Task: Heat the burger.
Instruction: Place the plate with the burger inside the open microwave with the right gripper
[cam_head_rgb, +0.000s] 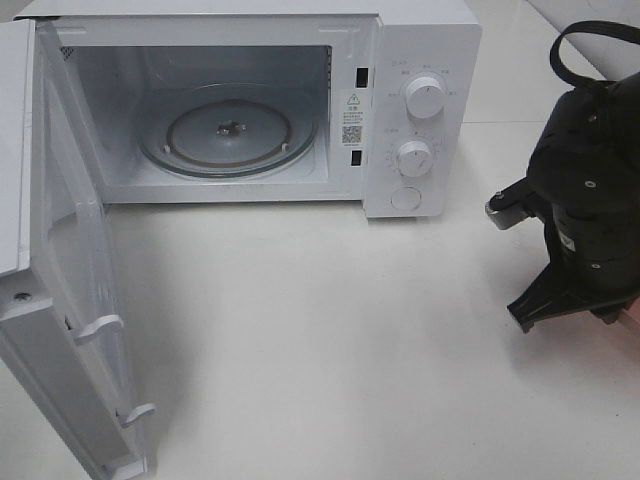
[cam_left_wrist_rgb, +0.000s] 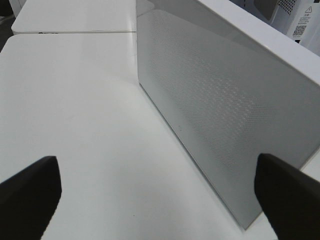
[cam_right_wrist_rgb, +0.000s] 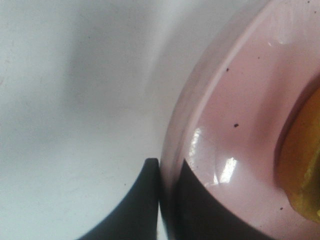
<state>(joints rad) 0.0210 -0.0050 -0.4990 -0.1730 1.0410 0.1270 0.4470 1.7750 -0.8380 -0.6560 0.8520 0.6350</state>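
Observation:
The burger (cam_right_wrist_rgb: 302, 165) shows only as a golden-brown edge in the right wrist view, lying on a round pink plate (cam_right_wrist_rgb: 240, 115). My right gripper (cam_right_wrist_rgb: 167, 172) is shut on the plate's rim, one dark finger outside it and one inside. In the exterior high view the right arm (cam_head_rgb: 585, 210) hangs at the table's right edge and covers the plate and the burger. My left gripper (cam_left_wrist_rgb: 157, 170) is open with nothing between its fingers, just beside the microwave door (cam_left_wrist_rgb: 225, 115); the exterior high view does not show it.
The white microwave (cam_head_rgb: 420, 100) stands at the back with its door (cam_head_rgb: 70, 300) swung wide open to the left. Its glass turntable (cam_head_rgb: 228, 130) is bare. White tabletop (cam_head_rgb: 330, 320) stretches in front of it.

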